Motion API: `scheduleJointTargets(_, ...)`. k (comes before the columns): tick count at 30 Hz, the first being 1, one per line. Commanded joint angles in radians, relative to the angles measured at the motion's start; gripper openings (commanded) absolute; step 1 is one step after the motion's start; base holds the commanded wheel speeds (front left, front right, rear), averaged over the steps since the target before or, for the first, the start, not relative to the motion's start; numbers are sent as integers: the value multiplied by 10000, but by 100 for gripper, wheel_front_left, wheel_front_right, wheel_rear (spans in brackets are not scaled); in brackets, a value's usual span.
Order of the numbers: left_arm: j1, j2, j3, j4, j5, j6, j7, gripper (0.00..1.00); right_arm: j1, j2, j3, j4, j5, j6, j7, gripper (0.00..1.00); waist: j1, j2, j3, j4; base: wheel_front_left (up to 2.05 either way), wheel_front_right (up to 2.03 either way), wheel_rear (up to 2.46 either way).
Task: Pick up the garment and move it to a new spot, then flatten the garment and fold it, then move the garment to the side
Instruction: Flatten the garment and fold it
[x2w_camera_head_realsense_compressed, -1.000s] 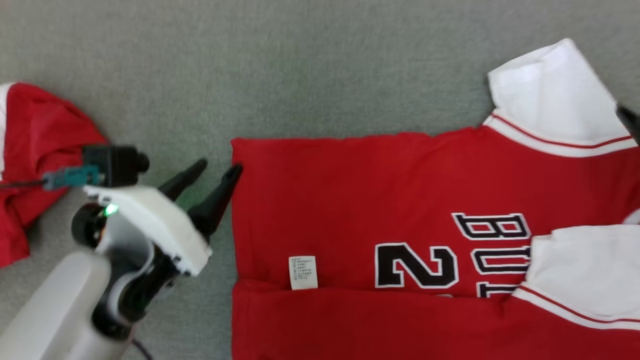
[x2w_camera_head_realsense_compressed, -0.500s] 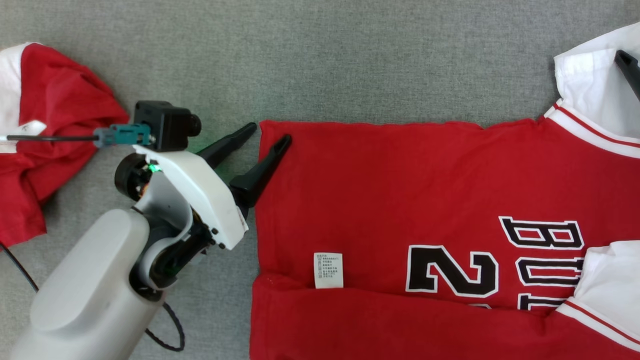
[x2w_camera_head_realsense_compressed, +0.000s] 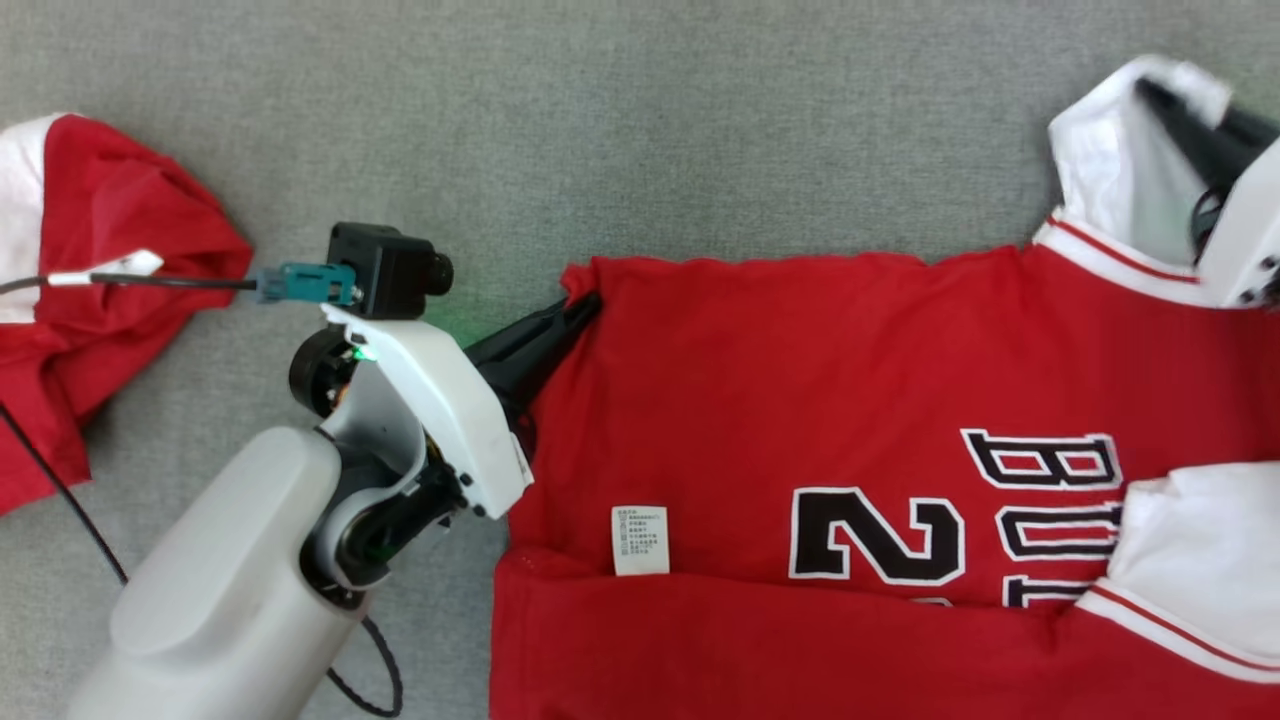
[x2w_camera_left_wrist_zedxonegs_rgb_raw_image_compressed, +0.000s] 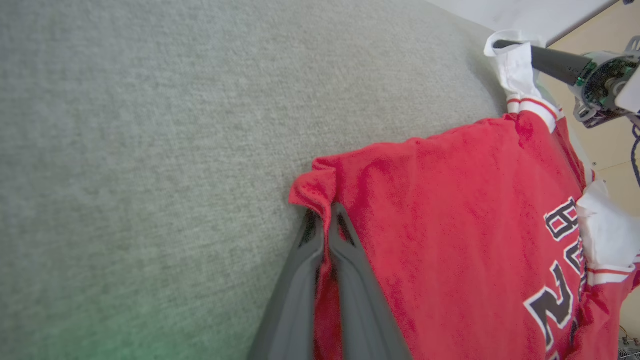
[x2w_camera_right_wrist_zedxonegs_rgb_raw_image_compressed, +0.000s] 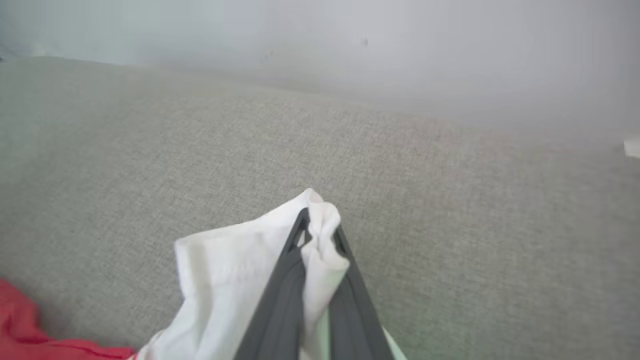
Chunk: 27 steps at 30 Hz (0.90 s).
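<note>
Head view: your left fingers (x2w_camera_head_realsense_compressed: 540, 335), wide a second ago, now pinch the jersey (x2w_camera_head_realsense_compressed: 800, 380) hem; right fingers (x2w_camera_head_realsense_compressed: 1185, 118) clamp the sleeve (x2w_camera_head_realsense_compressed: 1100, 170). Far edge held, so the fold likely comes next.

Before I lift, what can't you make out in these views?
Care label, head view: print too small to read.
Chest lettering, head view: partly hidden under the folded white sleeve and a fold of the jersey.
Same jersey, head view: bottom and right side cut off by the frame edges.
Second red garment, head view: cut off by the left edge.
</note>
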Motion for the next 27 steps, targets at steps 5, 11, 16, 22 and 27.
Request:
scheduleJointTargets(5,-133,24,515,336,-47,37,-737,0,-515,-456,-49,280,236,11,-1448,0,-1,0,-655,-236,0,0,0)
scheduleJointTargets(11,615,256,875,137,-165,65,-1392,0,432,-876,401,62,855,11,-2247,0,-1,0,-1633,-632,0,0,0)
scheduleJointTargets(16,2106,400,951,-591,-288,326,-2004,0,2333,-1547,618,-781,1582,11,-3117,0,-1,0,-2618,-990,0,0,0)
scheduleJointTargets(22,4170,569,1125,-1429,-538,827,-2691,0,4874,-2109,589,-1695,2229,11,-3789,0,-1,0,-3276,-1394,0,0,0)
scheduleJointTargets(27,5439,707,1255,-1597,-439,1262,-3215,0,6066,-1889,770,-1897,2068,11,-4145,5,-1,0,-3422,-1677,0,0,0)
